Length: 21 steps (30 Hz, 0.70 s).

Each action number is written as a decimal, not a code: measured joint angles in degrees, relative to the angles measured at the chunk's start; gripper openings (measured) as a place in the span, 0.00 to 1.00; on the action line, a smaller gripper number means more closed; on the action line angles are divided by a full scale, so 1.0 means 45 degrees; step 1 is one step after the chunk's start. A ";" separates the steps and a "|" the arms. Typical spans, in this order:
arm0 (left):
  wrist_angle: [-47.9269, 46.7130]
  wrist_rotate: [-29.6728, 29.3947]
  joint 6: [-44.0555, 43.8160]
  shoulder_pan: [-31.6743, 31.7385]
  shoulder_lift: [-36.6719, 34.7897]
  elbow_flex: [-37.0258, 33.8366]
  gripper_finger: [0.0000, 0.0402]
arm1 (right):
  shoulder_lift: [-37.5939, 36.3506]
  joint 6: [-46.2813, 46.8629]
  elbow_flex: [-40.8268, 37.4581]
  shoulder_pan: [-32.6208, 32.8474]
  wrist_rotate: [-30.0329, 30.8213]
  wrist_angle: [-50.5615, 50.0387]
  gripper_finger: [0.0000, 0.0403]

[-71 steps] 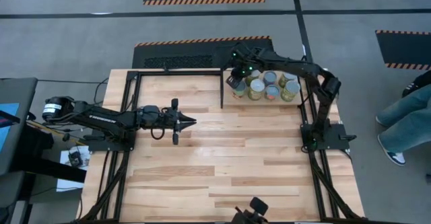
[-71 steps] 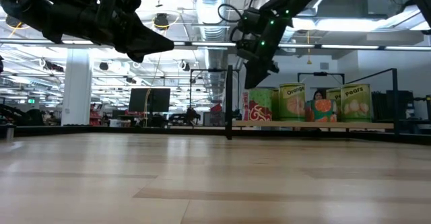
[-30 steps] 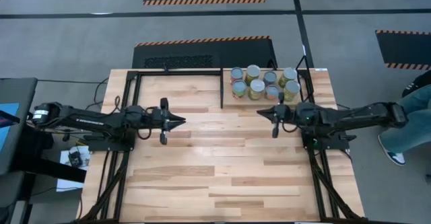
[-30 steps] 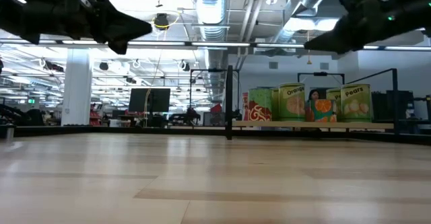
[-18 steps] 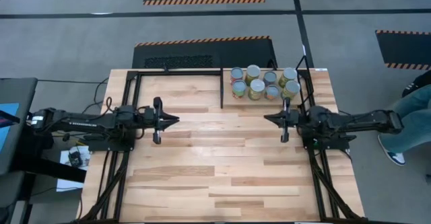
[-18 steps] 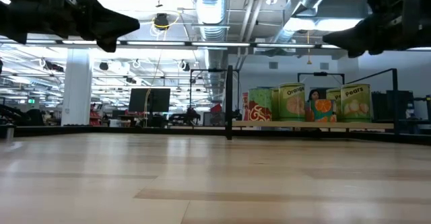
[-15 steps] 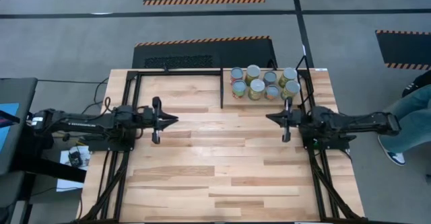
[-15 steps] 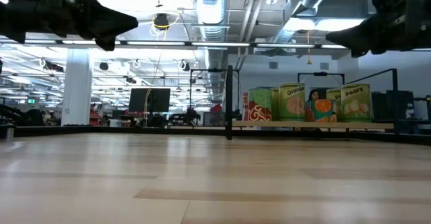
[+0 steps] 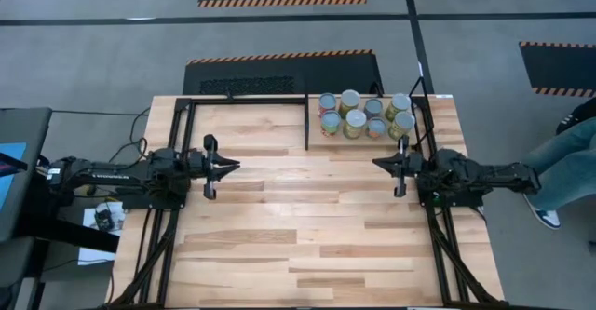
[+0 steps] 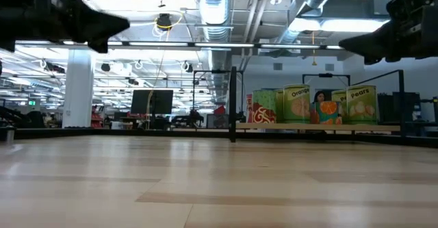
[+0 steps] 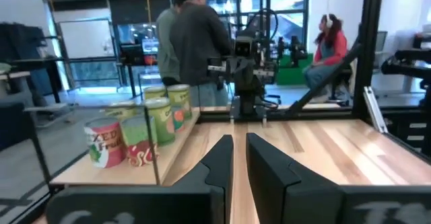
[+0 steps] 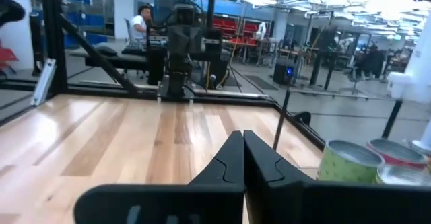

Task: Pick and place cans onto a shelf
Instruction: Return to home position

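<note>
Eight cans (image 9: 373, 108) stand upright in two close rows on the shelf (image 10: 308, 127), at a far corner of the table (image 9: 307, 226). The right gripper (image 9: 376, 162) hangs above the bare planks just off the shelf's near edge, close to the cans but touching none. Its fingers are pressed together and hold nothing. In its wrist view, a green-labelled can (image 12: 347, 163) shows close beside the fingers. The left gripper (image 9: 233, 164) hangs well apart from the shelf, across the table, and points toward the right gripper. Its fingers (image 11: 219, 160) are parted by only a narrow slit, with nothing between them. A black post (image 9: 307, 124) rises at the shelf's edge on the side facing the left gripper, between that gripper and the cans. Thin black frame bars run along the shelf and the table's sides. Past the shelf's outer side, off the table, a person's leg (image 9: 559, 166) in jeans shows. The left wrist view shows a standing person (image 11: 195, 42) and a seated one (image 11: 330, 46) in the room beyond the shelf.
</note>
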 joint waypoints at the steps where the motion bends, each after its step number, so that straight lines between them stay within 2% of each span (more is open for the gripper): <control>1: 0.0133 -0.0004 -0.0009 0.0051 -0.0253 -0.0294 0.08 | 0.0019 0.0096 -0.0010 -0.0079 0.0003 0.0034 0.02; 3: 0.0275 -0.0073 -0.0093 0.0236 -0.0684 -0.0549 0.08 | 0.0004 0.0132 -0.0011 -0.0271 -0.0005 0.0018 0.03; 8: -0.1228 -0.0184 -0.0068 0.0728 -0.2081 -0.0533 0.08 | 0.0005 0.0129 -0.0016 -0.0661 -0.0015 0.0025 0.02; 16: -0.3298 0.1073 -0.0062 0.1298 -0.4705 -0.0537 0.08 | 0.0010 0.0192 -0.0026 -0.1037 -0.0374 -0.0054 0.03; 21: -0.3901 0.1171 -0.0174 0.1381 -0.4711 -0.0537 0.08 | 0.0010 0.0241 -0.0031 -0.1031 -0.0413 -0.0068 0.03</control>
